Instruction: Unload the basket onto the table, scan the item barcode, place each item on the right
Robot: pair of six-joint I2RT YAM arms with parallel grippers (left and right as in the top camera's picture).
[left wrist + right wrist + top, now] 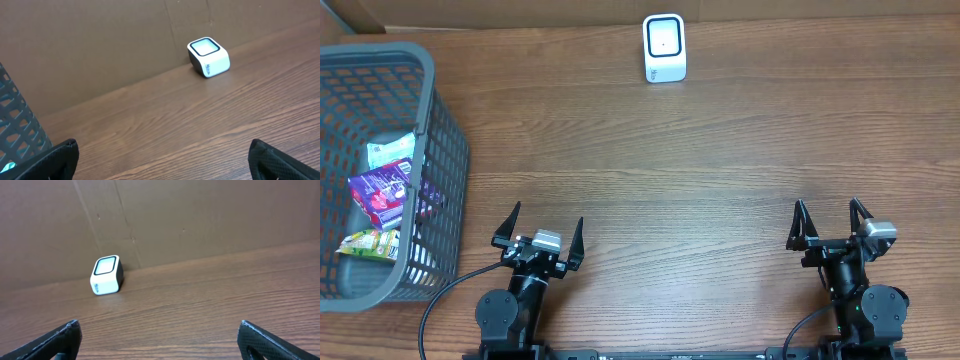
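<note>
tabletop: brown wood grain, with a cardboard wall along the far edge.
scanner: small white box with a dark-rimmed window. stands at the far middle of the tabletop, close to the cardboard wall, well apart from both arms.
basket: grey mesh, at the left of the tabletop.
items, all in the basket: purple packet in the middle; pale green packet beyond it; yellow-green packet nearest the front. barcodes too small to tell.
left hand: near edge, just right of the basket, fingers spread wide, holding nothing.
right hand: near edge, right side, fingers spread wide, holding nothing.
</note>
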